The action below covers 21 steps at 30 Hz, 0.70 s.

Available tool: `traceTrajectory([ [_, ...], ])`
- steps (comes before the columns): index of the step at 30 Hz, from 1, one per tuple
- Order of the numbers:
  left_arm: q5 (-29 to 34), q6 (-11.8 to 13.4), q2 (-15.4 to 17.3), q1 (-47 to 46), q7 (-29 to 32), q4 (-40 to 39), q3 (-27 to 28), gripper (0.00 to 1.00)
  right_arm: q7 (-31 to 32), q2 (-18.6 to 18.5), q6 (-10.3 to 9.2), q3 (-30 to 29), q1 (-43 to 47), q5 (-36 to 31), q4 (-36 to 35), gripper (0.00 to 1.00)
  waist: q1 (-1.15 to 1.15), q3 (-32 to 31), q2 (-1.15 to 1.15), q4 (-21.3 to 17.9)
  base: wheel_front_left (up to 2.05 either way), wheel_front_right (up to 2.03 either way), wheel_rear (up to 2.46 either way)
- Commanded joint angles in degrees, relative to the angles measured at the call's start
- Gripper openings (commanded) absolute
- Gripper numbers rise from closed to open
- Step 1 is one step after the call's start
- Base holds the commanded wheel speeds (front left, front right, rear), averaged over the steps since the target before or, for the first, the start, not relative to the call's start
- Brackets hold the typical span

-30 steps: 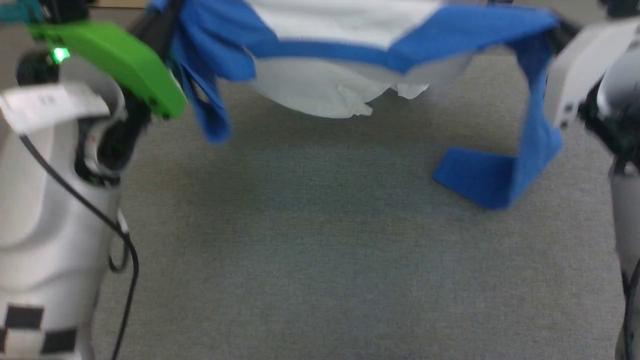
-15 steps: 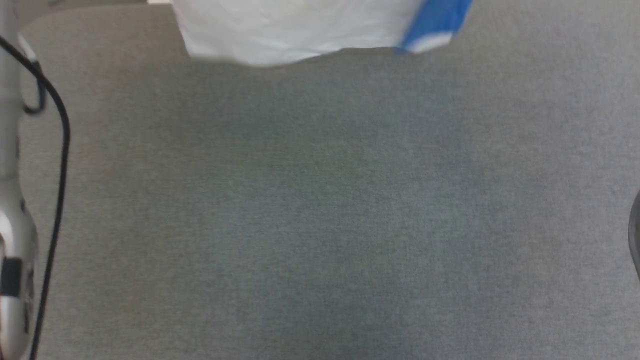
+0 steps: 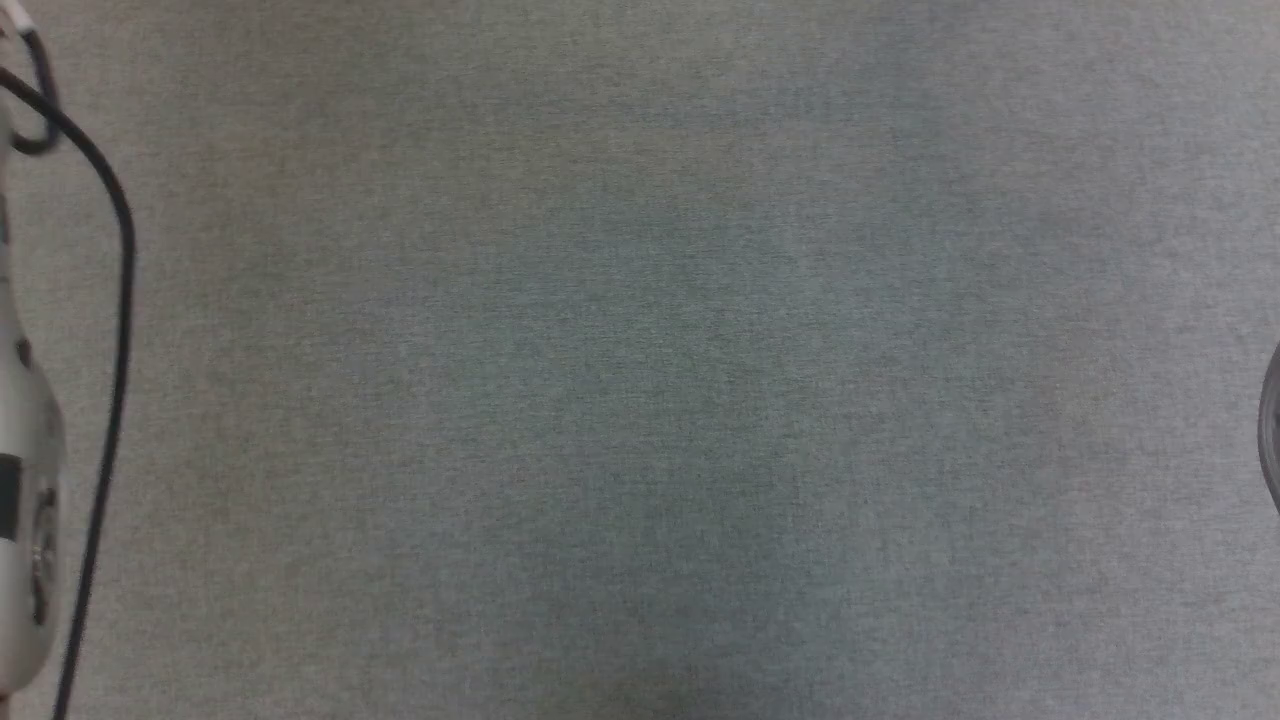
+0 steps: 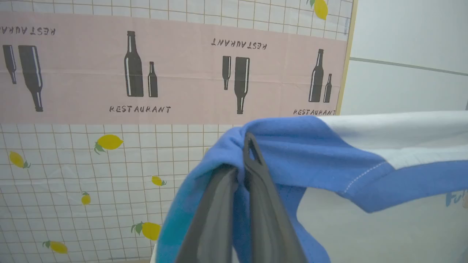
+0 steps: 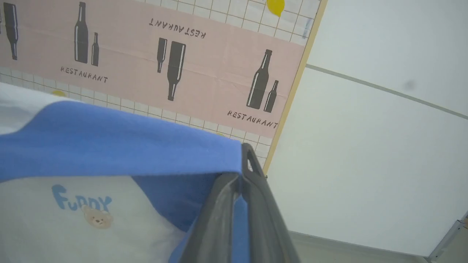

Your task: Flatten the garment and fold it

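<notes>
The left claw (image 4: 239, 157) and right claw (image 5: 239, 168) each pinch a blue edge of the white T-shirt (image 4: 314, 146), held up before a bottle-patterned wall covering (image 4: 182, 76).

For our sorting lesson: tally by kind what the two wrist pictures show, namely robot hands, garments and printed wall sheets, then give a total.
Dark two-fingered robot hands: 2, left hand, right hand
Soft white-and-blue T-shirt: 1
Pink-and-white printed wall sheet: 1
Total: 4
</notes>
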Motion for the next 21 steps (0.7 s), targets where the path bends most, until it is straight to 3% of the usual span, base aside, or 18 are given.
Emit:
traceTrajectory([
  [1, -1.6, -0.4, 0.2, 1.8, -0.5, 0.9, 0.4, 0.0, -0.6, -0.8, -0.13, 1.0, 1.4, 1.2, 0.7, 0.0, -0.01, -0.4, 0.0, 0.8, 0.0, 0.0, 0.0],
  [6, -4.2, -2.2, -0.5, 8.5, -0.4, 2.4, -1.8, 0.0, -2.4, -3.7, -0.13, 4.9, 9.4, 6.8, 0.3, 0.0, -0.01, -3.4, 0.0, 2.8, 0.0, 0.0, 0.0],
  [12, -10.2, -2.8, -1.7, 23.8, 0.7, 0.9, -5.4, 0.0, -2.6, -7.3, -0.13, 7.6, 27.6, 15.5, -4.9, 0.0, -0.01, -10.6, 0.0, 5.4, 0.0, 0.0, 0.0],
  [21, -20.1, -2.9, -2.1, 53.8, 4.0, -6.7, -11.8, 0.0, 3.7, -8.2, -0.13, 2.7, 63.2, 23.9, -18.2, 0.0, -0.01, -20.4, 0.0, 7.5, 0.0, 0.0, 0.0],
])
